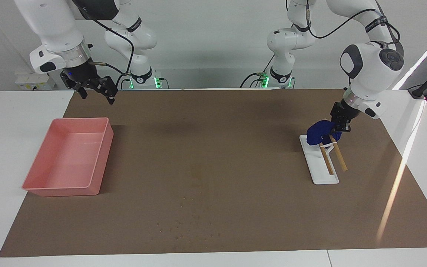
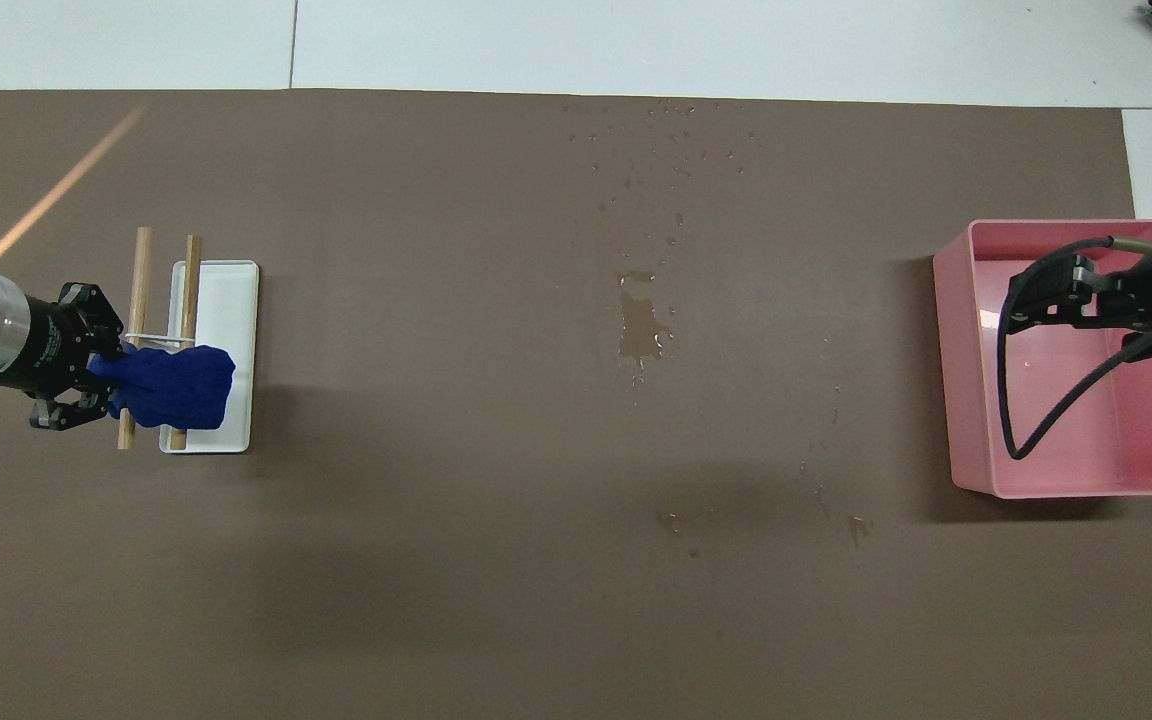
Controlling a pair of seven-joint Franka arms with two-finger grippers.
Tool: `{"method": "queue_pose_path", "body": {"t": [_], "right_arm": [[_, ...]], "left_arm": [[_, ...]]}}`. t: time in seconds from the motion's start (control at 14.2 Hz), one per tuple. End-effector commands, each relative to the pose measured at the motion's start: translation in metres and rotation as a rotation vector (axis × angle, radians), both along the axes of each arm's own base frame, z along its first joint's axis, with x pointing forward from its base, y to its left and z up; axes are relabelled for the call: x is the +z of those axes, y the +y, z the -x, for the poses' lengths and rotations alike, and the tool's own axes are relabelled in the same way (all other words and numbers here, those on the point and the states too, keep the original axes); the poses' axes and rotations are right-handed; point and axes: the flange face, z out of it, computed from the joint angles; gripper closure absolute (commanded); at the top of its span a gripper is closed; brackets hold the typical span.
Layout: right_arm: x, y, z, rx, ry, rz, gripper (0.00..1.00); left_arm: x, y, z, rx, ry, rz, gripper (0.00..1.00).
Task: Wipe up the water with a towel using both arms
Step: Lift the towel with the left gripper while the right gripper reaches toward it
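Note:
The deep-blue towel (image 1: pixel 319 132) is a bunched lump at the end of the white rack (image 1: pixel 324 168) nearer to the robots, against its two wooden rods. My left gripper (image 1: pixel 338 124) is shut on the towel's edge and holds it just above the rack; the overhead view also shows the left gripper (image 2: pixel 96 370) and the towel (image 2: pixel 176 386). The water (image 2: pixel 641 330) is a darker blotch at mid-table, faint in the facing view (image 1: pixel 197 173). My right gripper (image 1: pixel 98 91) waits open and empty in the air, over the pink tray (image 2: pixel 966 400) in the overhead view.
The pink tray (image 1: pixel 102 155) stands at the right arm's end of the brown mat. Tiny droplets (image 2: pixel 666 150) lie scattered farther from the robots than the blotch. A few small wet marks (image 2: pixel 696 520) lie nearer to the robots. A streak of sunlight (image 1: pixel 391 193) crosses the mat by the rack.

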Motion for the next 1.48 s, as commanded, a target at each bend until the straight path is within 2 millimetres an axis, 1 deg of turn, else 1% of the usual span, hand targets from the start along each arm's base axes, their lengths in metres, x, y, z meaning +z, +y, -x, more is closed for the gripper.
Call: {"method": "queue_pose_path", "body": {"t": [0.0,0.07,0.14,0.28,0.42,0.49,0.63,0.7,0.77,0.84,0.98,1.12,1.19,1.26,1.4], "right_arm": [[0.000,0.008,-0.002,-0.143,-0.031,-0.016,0.00],[0.000,0.016,-0.003,-0.221,-0.031,-0.042,0.00],[0.000,0.033,-0.005,-0.294,-0.037,-0.068,0.00],[-0.001,0.047,-0.005,-0.498,-0.008,-0.127,0.00],[0.000,0.064,-0.008,-0.701,0.041,-0.228,0.00],[0.000,0.069,-0.009,-0.775,0.056,-0.256,0.00],[-0.006,0.098,-0.010,-0.860,0.081,-0.266,0.00],[-0.010,0.102,-0.013,-0.912,0.084,-0.268,0.00],[-0.015,0.113,-0.013,-0.939,0.108,-0.284,0.00],[-0.018,0.118,-0.013,-0.978,0.145,-0.317,0.00],[-0.027,0.121,-0.020,-1.071,0.217,-0.386,0.00],[-0.032,0.136,-0.024,-1.137,0.240,-0.425,0.00],[-0.036,0.148,-0.022,-1.141,0.241,-0.427,0.00],[-0.036,0.155,-0.020,-1.137,0.252,-0.434,0.00],[-0.037,0.159,-0.021,-1.154,0.288,-0.484,0.00]], "left_arm": [[0.031,-0.024,-0.006,0.050,0.008,0.056,1.00],[0.037,-0.034,-0.004,0.062,0.005,0.075,1.00],[0.039,-0.045,-0.002,0.082,0.008,0.097,1.00],[0.043,-0.075,0.000,0.140,0.008,0.107,1.00],[0.045,-0.118,0.005,0.206,0.013,0.150,1.00],[0.046,-0.140,0.009,0.229,0.016,0.170,1.00],[0.048,-0.186,0.020,0.267,0.018,0.178,1.00],[0.050,-0.207,0.026,0.285,0.015,0.185,1.00],[0.053,-0.224,0.032,0.308,0.013,0.191,1.00],[0.056,-0.236,0.034,0.349,0.004,0.205,1.00],[0.083,-0.264,0.039,0.418,-0.029,0.271,1.00],[0.117,-0.287,0.045,0.463,-0.054,0.322,1.00],[0.126,-0.297,0.050,0.477,-0.057,0.337,1.00],[0.134,-0.308,0.055,0.488,-0.069,0.361,1.00],[0.145,-0.332,0.064,0.529,-0.094,0.415,1.00]]}}
